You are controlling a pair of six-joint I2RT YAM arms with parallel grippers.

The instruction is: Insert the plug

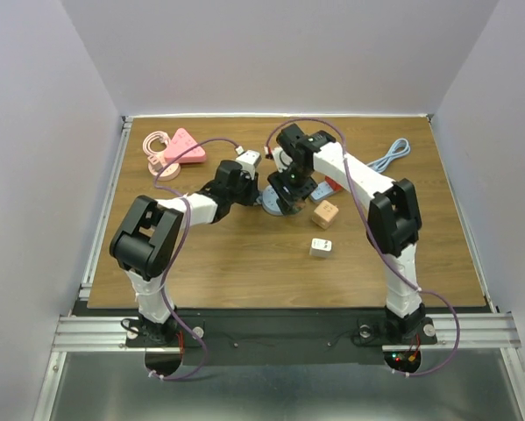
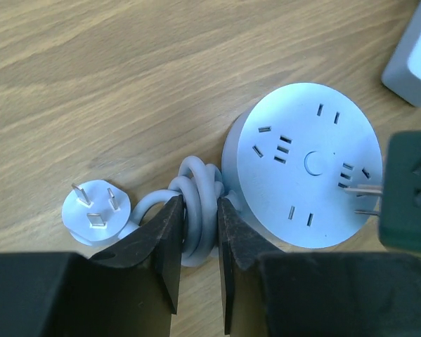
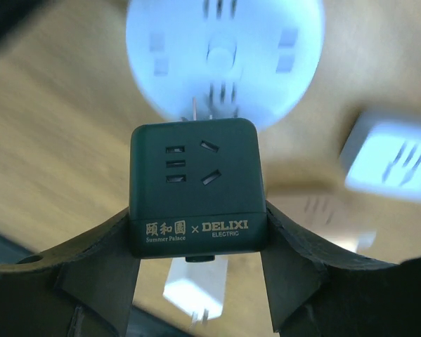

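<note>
— Two things to settle: where to find the plug, and how to hold it?
— Found in the right gripper [image 3: 198,214], pinched on two opposite faces of the green cube adapter [image 3: 198,186]. Hangs just over the round socket hub [image 2: 305,172], with the prongs [image 2: 361,189] at slots near the hub's edge (touching or just short, hard to tell).
— And the left gripper [image 2: 199,210]?
— Closed down on the coiled cord [image 2: 196,179] right beside the hub, probably pinning it to the table [image 2: 91,70].
— Likely to handle how?
— Judging by looks: rigid, light, smooth-sided plastic, so apt to slip or twist under a push. Best gripped square across the flat faces, well clear of the prongs. Expect stiff resistance going in; press straight along the prongs, never sideways, or risk bending them or tipping the hub.
— Ignore the white plug [image 2: 95,210]?
— Lies loose at the cord's far end, prongs up; probably no part in this.
</note>
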